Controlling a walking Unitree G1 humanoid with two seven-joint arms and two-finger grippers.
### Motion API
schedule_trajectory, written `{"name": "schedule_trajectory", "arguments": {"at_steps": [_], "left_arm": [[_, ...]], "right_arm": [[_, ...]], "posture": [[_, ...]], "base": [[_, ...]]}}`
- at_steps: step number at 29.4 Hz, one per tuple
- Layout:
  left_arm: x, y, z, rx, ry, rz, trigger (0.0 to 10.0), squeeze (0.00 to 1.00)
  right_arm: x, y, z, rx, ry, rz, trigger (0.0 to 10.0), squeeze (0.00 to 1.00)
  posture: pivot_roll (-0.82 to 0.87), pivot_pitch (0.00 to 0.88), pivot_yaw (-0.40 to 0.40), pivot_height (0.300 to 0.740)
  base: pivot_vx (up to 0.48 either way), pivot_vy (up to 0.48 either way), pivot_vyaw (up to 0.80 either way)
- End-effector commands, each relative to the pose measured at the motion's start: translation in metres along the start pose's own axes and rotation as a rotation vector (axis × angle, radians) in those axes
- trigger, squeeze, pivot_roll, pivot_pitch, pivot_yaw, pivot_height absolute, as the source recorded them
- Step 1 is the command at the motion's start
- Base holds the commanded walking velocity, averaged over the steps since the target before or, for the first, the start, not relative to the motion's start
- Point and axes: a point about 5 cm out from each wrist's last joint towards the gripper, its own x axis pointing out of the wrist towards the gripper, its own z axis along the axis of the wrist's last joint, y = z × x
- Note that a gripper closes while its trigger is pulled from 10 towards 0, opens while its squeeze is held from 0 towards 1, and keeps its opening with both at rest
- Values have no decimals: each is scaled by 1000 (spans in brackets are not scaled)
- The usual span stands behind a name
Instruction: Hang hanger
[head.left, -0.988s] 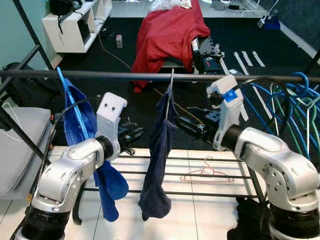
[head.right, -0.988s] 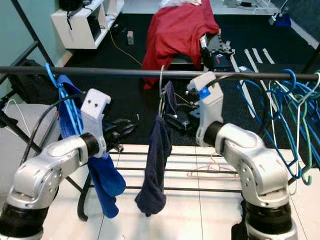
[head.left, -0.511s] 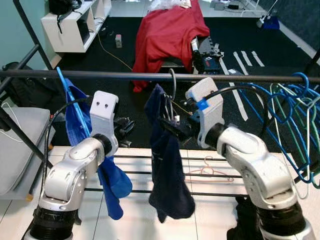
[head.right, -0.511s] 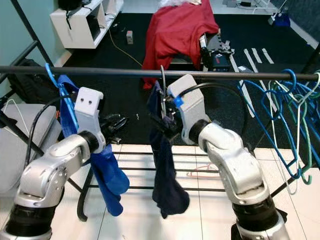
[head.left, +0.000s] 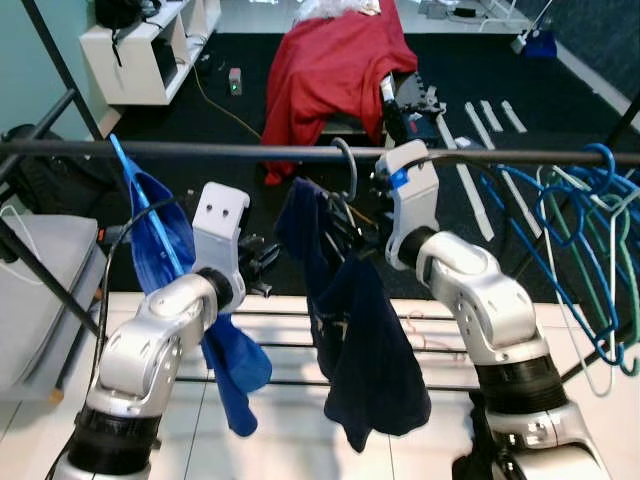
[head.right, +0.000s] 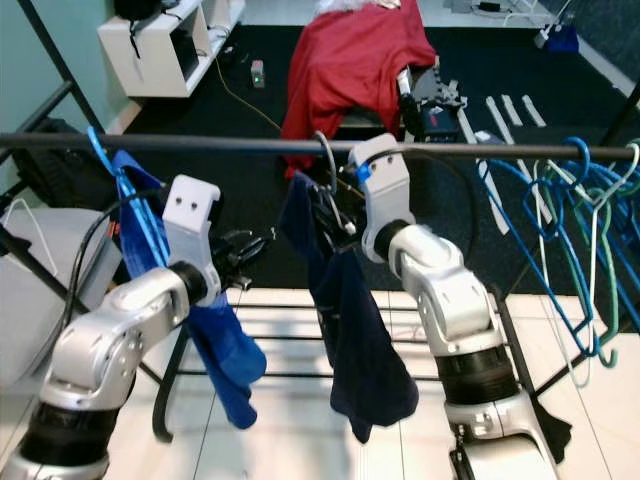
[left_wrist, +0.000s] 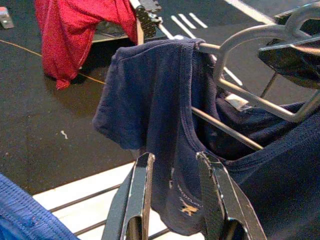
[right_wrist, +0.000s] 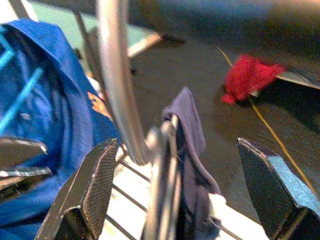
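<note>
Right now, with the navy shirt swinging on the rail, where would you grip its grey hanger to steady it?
Probably at the neck of the grey hanger, just under the hook on the rail, coming from the robot's right. The navy shirt covers the left shoulder bar, and the right gripper already has its jaws open around that bare metal.

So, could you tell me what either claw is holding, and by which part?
Nothing is clamped. The right claw stands open around the metal hanger's neck, and the left claw is open in front of the navy shirt.
</note>
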Motion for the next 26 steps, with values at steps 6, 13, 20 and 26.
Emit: {"name": "schedule_trajectory", "arguments": {"at_steps": [6, 13, 20, 26], "left_arm": [[-1, -3, 3, -20, -7, -12, 10000, 0], [0, -5, 4, -14, 3, -45, 10000, 0], [1, -8, 3, 5, 32, -97, 10000, 0], [0, -11, 2, 10, 43, -123, 10000, 0]], "right_arm": [[10, -6, 12, -55, 8, 117, 10000, 0], [17, -14, 17, -128, 98, 142, 10000, 0], [26, -25, 22, -108, 157, 163, 1255, 0], [29, -29, 30, -96, 179, 251, 4471, 0]], "posture": [[-47, 236, -27, 740], [-48, 235, -19, 740], [-51, 240, -13, 740], [-53, 240, -15, 740]], "base": [[0, 0, 0], [0, 0, 0], [0, 0, 0], [0, 0, 0]]}}
